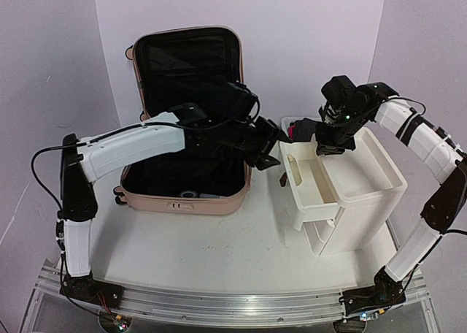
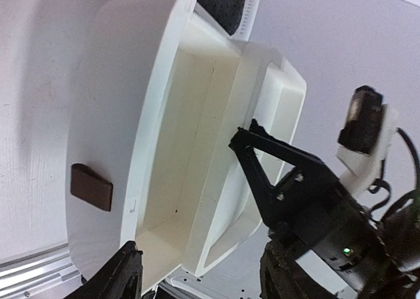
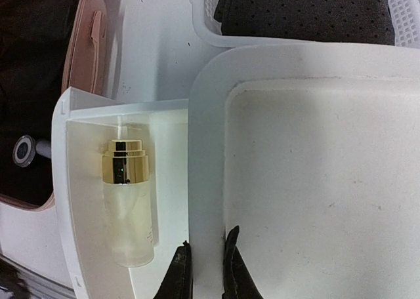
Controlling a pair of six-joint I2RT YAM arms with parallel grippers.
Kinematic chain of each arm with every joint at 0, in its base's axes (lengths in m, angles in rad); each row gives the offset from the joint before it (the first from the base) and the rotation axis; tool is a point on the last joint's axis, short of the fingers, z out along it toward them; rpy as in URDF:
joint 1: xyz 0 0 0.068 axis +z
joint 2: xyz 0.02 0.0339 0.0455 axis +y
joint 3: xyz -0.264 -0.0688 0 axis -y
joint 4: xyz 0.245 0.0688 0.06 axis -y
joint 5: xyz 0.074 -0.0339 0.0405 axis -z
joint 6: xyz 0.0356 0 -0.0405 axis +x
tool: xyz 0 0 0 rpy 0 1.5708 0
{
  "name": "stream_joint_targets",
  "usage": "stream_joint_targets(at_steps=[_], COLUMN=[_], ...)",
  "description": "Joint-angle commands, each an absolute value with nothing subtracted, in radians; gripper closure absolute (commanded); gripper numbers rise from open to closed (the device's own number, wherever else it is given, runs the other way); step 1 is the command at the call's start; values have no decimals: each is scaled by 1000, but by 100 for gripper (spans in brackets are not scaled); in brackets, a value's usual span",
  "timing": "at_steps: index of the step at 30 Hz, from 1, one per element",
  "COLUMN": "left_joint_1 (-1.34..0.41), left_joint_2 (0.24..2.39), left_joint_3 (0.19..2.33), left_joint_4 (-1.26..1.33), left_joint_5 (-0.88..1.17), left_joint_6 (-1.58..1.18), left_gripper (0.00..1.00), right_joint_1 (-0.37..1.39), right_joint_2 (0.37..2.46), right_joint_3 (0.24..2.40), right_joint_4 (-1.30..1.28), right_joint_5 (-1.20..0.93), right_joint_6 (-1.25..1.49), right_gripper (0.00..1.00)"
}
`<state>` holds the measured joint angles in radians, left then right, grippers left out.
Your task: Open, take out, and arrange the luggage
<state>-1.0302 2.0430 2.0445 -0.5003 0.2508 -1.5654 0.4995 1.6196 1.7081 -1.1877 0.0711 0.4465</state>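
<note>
The luggage point(image 1: 186, 194), a pale pink hard-shell suitcase, lies open on the table with its black-lined lid point(image 1: 186, 63) standing upright at the back. My left arm reaches over it to the right. My left gripper point(image 1: 276, 147) point(image 2: 200, 256) hangs open over the pulled-out drawer point(image 2: 177, 148), nothing between its fingers. A frosted bottle with a gold cap point(image 3: 128, 207) lies inside that drawer point(image 3: 85, 181). My right gripper point(image 1: 328, 144) point(image 3: 207, 259) is clamped on the rim of the white cabinet's top point(image 3: 315, 181), beside the drawer. In the right wrist view the suitcase's pink edge point(image 3: 82, 43) shows at the left.
The white plastic drawer cabinet point(image 1: 368, 183) stands right of the suitcase, its top drawer point(image 1: 310, 180) pulled toward the suitcase; the drawer front carries a brown handle point(image 2: 92, 187). A white mesh basket with black cloth point(image 3: 302, 10) sits behind the cabinet. Small items point(image 1: 188, 194) lie in the suitcase.
</note>
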Motion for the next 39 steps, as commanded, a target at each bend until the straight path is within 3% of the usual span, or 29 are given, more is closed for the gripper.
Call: stream_joint_targets(at_steps=[1,4,10,11,14,21,29,39], left_joint_1=[-969,-942,-936,-936,-936,-954,-976,-1035], left_joint_2=[1914,1982,2136,2163,2208,2198,2348,2427], left_joint_3=[1967,2031,2166,2192,2215,2130,2281,2372], left_joint_4=[-493,-493,-496,-496,-496,-471,-271,-111], left_joint_5=[185,210,278,293,324,294,360,377], left_joint_6=[-1504,-1389,-1349,-1348,-1387,-1487,-1574,-1801], left_gripper=[41,47,44,46,69,88,90,86], right_joint_1=[505,506,505,505,505,506,505,505], right_joint_2=[1623,1623,1621,1622,1630,1634,1631,1604], right_joint_3=[1693,1689,1687,1686,1690,1676,1670,1682], right_joint_4=[-1096,-1095,-1094,-1095,-1093,-1082,-1076,-1041], right_joint_5=[14,11,8,8,8,-20,-56,-89], right_joint_6=[448,443,431,430,429,432,434,427], right_gripper=[100,100,100,100,100,100,100,100])
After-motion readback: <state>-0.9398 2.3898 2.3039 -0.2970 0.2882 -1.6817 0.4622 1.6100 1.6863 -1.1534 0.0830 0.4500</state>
